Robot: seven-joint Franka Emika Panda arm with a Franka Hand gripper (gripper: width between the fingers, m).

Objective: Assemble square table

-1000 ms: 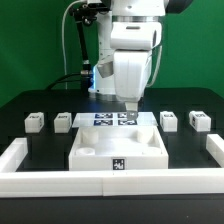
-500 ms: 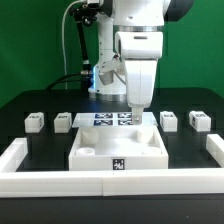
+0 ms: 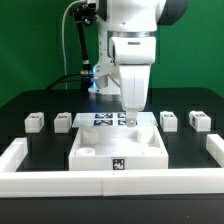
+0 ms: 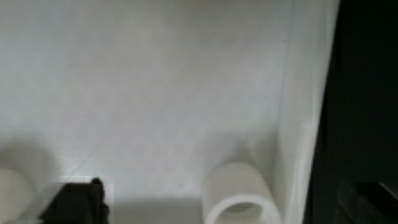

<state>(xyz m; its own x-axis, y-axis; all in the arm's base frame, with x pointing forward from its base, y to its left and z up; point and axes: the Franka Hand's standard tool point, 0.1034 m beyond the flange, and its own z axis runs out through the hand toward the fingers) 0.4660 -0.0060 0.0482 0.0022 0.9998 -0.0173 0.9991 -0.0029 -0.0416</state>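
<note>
The square table's white slab [image 3: 95,148] lies flat on the black table, raised rim up, with a tag [image 3: 118,165] on its near edge. Four small white tagged legs lie beyond it: two on the exterior view's left [image 3: 35,121] [image 3: 63,120] and two on its right [image 3: 168,120] [image 3: 197,120]. My gripper [image 3: 130,116] hangs open and empty over the slab's far right part. In the wrist view the slab [image 4: 160,90] fills the picture. One black finger [image 4: 75,203] is over its inside, beside a round white socket [image 4: 233,195]. The other finger is dark at the edge, past the rim.
The marker board [image 3: 105,118] lies just behind the slab, under the arm. A long white border rail [image 3: 20,152] runs round the left, front and right of the work area. Cables and the arm's base stand at the back.
The arm shifted a little toward the exterior view's right, then back and slightly lower over the slab's far right part. The slab and legs have not moved.
</note>
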